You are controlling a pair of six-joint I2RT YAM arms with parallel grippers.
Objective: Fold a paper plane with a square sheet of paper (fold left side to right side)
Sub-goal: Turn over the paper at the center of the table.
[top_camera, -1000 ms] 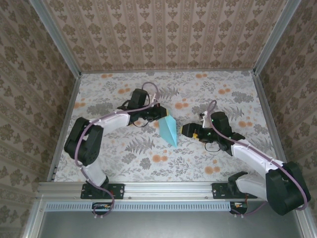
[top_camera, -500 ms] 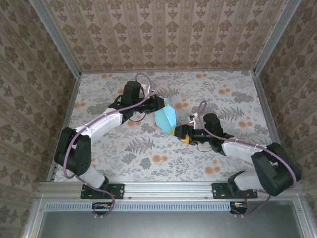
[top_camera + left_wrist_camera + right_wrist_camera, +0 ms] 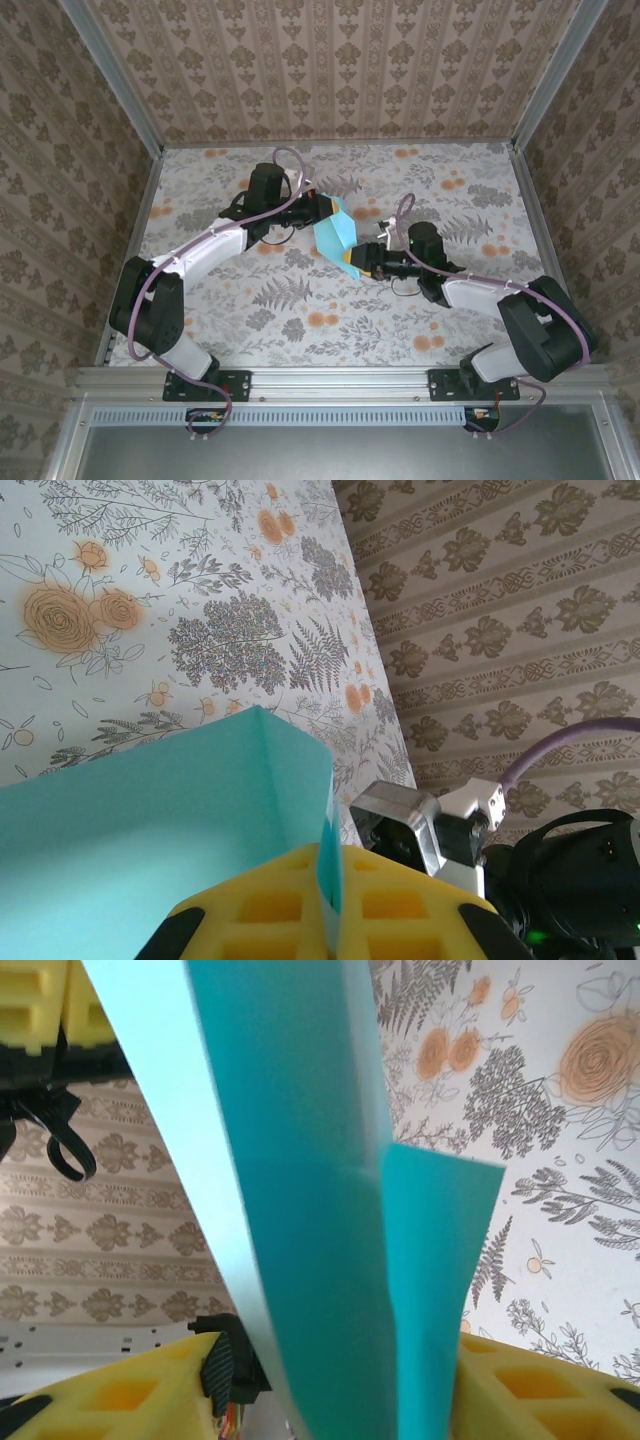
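The light cyan paper (image 3: 338, 235) is folded into a narrow pointed shape and hangs above the table's middle. My left gripper (image 3: 318, 207) is shut on its upper end; in the left wrist view the yellow pads (image 3: 260, 910) pinch a thin edge of the paper (image 3: 150, 820). My right gripper (image 3: 362, 260) is at the paper's lower tip. In the right wrist view the paper (image 3: 320, 1210) runs down between the right gripper's (image 3: 340, 1400) two yellow pads. These still stand apart, with a gap on the left side.
The table (image 3: 250, 300) has a floral cover and is walled on three sides by patterned panels (image 3: 330, 70). A metal rail (image 3: 330, 380) runs along the near edge. Both arms reach in toward the centre, close together; the right gripper's body (image 3: 420, 825) sits to the right and in front of the left's pads.
The left gripper lifted the paper up and back a little. The right gripper moved left up to the paper's lower tip, and its jaws have narrowed around it.
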